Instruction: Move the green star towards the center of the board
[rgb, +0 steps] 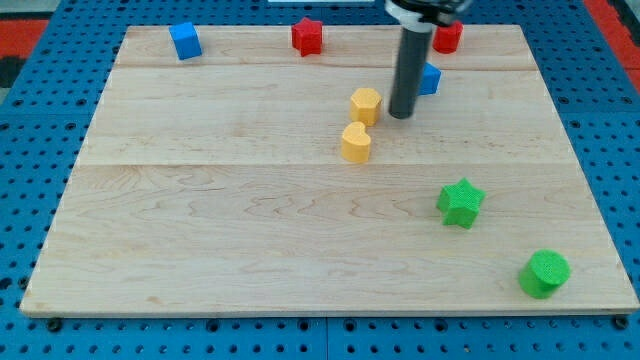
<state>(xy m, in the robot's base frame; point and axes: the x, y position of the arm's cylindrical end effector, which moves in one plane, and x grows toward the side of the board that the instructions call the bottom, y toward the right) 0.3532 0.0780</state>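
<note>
My tip (401, 114) — a bare dark rod, grasping nothing — is moving near the wooden board's (200, 240) top edge, just right of a yellow hexagonal block (365, 105). The green star-shaped block (460, 202) sits toward the bottom-right corner.

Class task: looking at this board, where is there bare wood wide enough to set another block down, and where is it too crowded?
Free: the view's whole left half, below the blue cube and left of the yellow heart; also the bottom strip left of the green star and green cylinder. Crowded: around my tip, beside the yellow hexagon and a blue block.
</note>
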